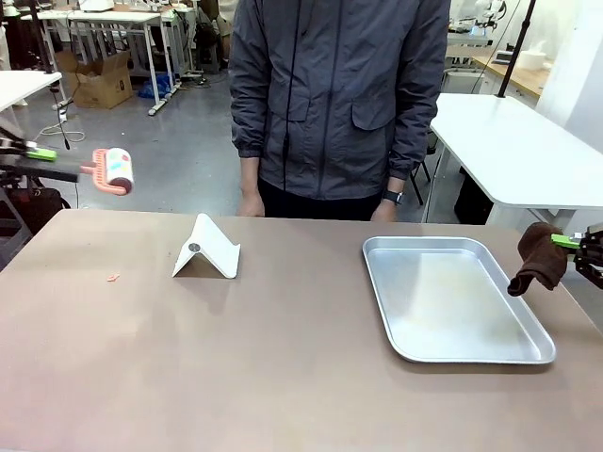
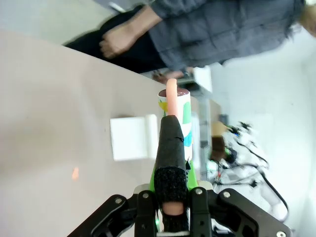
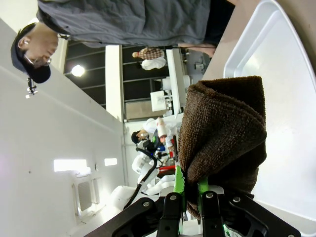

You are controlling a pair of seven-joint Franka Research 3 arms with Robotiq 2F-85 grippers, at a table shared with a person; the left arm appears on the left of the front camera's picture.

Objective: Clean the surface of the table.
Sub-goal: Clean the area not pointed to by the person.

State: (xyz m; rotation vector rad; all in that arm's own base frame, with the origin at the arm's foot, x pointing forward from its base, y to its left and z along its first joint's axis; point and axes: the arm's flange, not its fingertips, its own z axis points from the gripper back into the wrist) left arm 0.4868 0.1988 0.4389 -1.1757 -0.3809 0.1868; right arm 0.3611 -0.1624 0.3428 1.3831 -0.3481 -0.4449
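Across the foreground, desk (image 1: pixel 283 377): lying wide and brownish, carrying the things below.
Person (image 1: pixel 339 104): standing at its far edge.
Tray (image 1: pixel 452 301): sitting on its right part.
White stand (image 1: pixel 207 252): resting left of centre.
Right jaws: clamping a brown cloth (image 1: pixel 539 262) beside the tray.
Left jaws: clamping a lint roller (image 1: pixel 115 171) by its handle, near the far-left corner.
Orange crumb (image 1: pixel 112 278): lying near the left edge.

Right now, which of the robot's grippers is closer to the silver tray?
The right. The right gripper, clamped on a brown cloth, sits just right of the tray; the left gripper, holding a lint roller, is at the left end of the table.
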